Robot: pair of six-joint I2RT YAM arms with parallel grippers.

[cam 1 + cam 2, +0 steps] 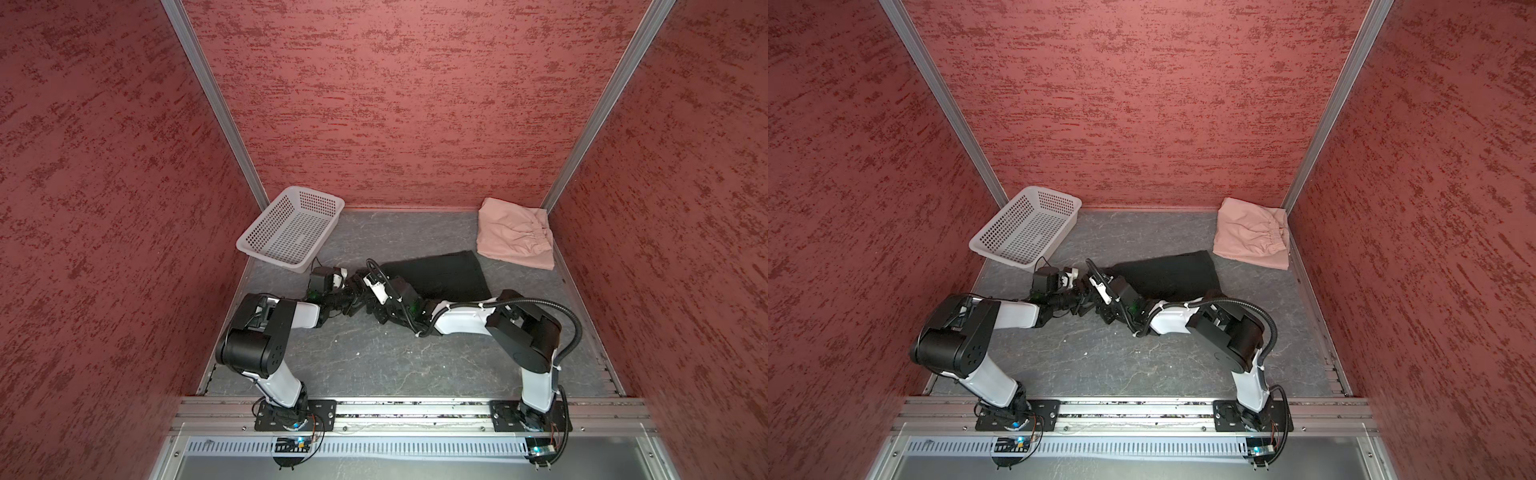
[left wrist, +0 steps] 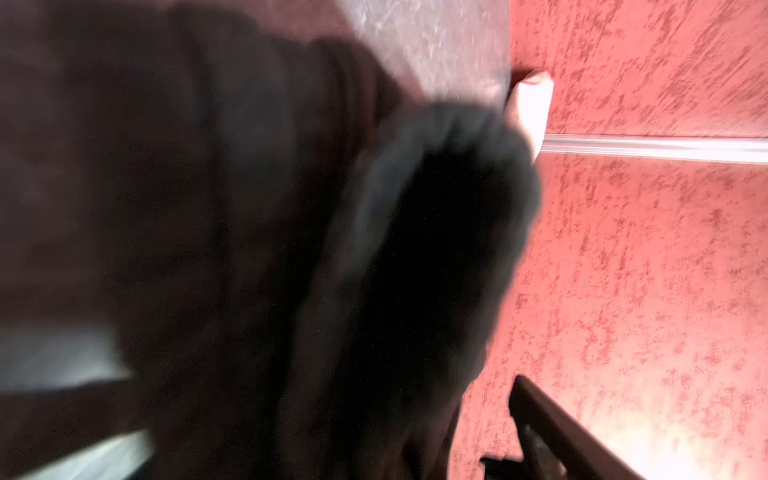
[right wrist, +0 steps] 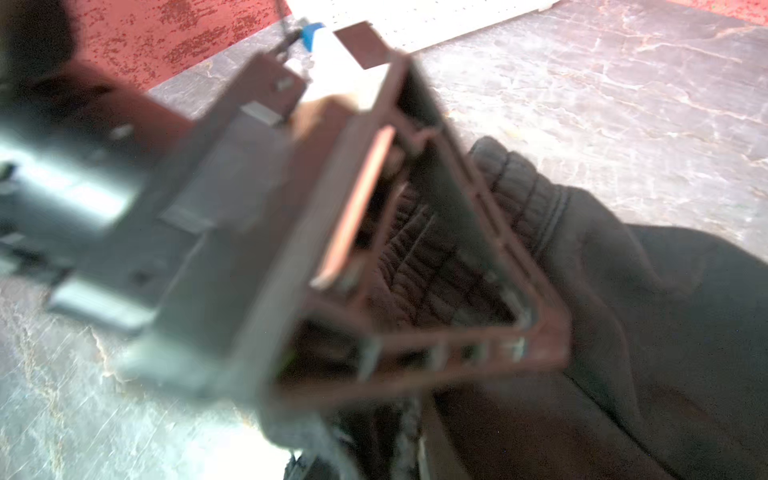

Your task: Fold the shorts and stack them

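The black shorts [image 1: 440, 274] [image 1: 1171, 274] lie flat mid-table. Their ribbed waistband [image 3: 519, 187] is at the left end, bunched and raised. Both grippers meet there. My left gripper [image 1: 358, 298] [image 1: 1087, 297] stands open, its fingers [image 3: 469, 216] either side of the waistband. One finger [image 2: 552, 428] shows beside a blurred mound of black cloth [image 2: 415, 249]. My right gripper [image 1: 376, 313] [image 1: 1105, 312] is shut on the black shorts' edge [image 3: 374, 449]. The pink shorts [image 1: 511, 237] [image 1: 1250, 235] lie folded in the back right corner.
A white perforated basket [image 1: 316, 193] [image 1: 1054, 192] leans in the back left corner. Red textured walls close in the back and both sides. A silvery metal rail [image 1: 374, 361] runs between the arm bases at the front.
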